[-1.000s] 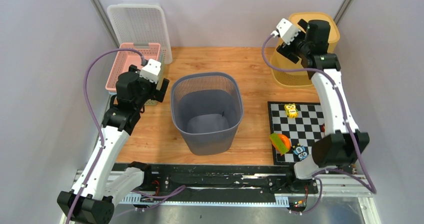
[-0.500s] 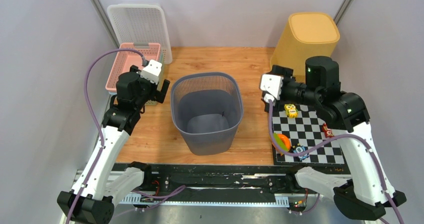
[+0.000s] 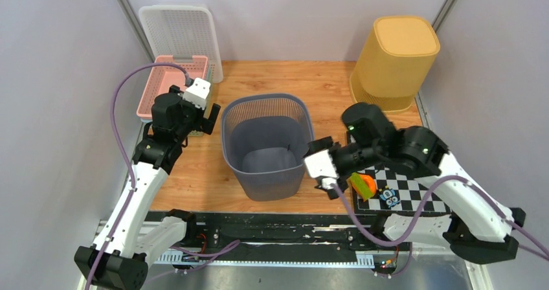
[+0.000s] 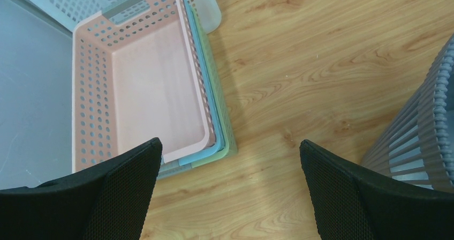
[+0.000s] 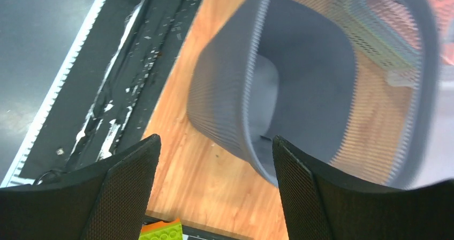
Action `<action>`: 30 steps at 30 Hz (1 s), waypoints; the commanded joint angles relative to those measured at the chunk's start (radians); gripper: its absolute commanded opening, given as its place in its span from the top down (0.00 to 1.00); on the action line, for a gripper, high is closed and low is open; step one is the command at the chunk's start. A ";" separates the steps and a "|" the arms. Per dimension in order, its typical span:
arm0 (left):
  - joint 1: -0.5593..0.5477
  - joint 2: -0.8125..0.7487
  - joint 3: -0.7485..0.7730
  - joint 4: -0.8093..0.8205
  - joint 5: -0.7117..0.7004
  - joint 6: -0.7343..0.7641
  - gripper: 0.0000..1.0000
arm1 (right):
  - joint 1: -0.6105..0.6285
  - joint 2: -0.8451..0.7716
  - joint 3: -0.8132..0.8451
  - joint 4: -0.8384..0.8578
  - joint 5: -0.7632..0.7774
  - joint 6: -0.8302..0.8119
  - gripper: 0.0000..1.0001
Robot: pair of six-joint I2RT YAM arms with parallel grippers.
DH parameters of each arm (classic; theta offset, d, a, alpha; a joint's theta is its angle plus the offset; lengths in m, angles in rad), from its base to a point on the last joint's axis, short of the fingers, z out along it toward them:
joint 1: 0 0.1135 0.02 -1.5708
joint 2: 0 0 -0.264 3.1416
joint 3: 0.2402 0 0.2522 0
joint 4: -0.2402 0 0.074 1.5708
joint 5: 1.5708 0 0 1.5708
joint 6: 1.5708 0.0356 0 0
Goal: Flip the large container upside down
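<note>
While standing mouth-up at the middle of the wooden table (image 3: 285, 79), pictured from overhead with rim uppermost and base on the boards: grey slatted wastebasket (image 3: 267, 144), not yet turned over. Flanked on both sides by robot arms.

To its left, just off the rim: left gripper (image 3: 211, 116), fingers spread wide and clasping nothing. Through the left wrist camera, bare wood between the two black mesh-textured pads (image 4: 123, 192), with the wastebasket's ribbed wall at the right edge of that view.

To its right, low by the near right corner of the rim: right gripper (image 5: 215, 141), pointed at the wastebasket, jaws likewise parted with nothing pinched between them. Blurred in the right wrist view, so hard to say whether merely close beside the wall or touching it; apparently just short of it.

Behind the left gripper, by the left wall: pink perforated basket (image 3: 169, 83), topmost of a nested stack of baskets (image 4: 229, 138), and a white basket (image 3: 178, 34) propped against the back wall.

At back right: yellow bin (image 3: 393, 63), bottom up, well apart from the grey one.

At near right: checkered mat (image 3: 414, 186), partly hidden under the right arm, carrying an orange-and-green toy (image 3: 364, 184) and a small big-eyed toy (image 3: 388, 196) side by side near its front edge.
</note>
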 commanded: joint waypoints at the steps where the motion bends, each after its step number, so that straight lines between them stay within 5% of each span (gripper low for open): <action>1: 0.009 0.007 -0.009 0.005 0.013 0.009 0.00 | 0.159 0.071 -0.065 0.055 0.157 0.062 0.23; 11: 0.009 0.005 -0.020 0.012 0.014 0.011 0.00 | 0.286 0.261 0.009 0.116 0.301 0.129 0.39; 17: 0.009 0.005 -0.014 0.013 0.018 0.011 0.00 | 0.301 0.305 0.059 0.116 0.358 0.189 0.97; 30: 0.009 -0.017 -0.008 0.018 -0.013 0.000 0.00 | 0.195 0.302 0.218 0.144 0.294 0.388 0.98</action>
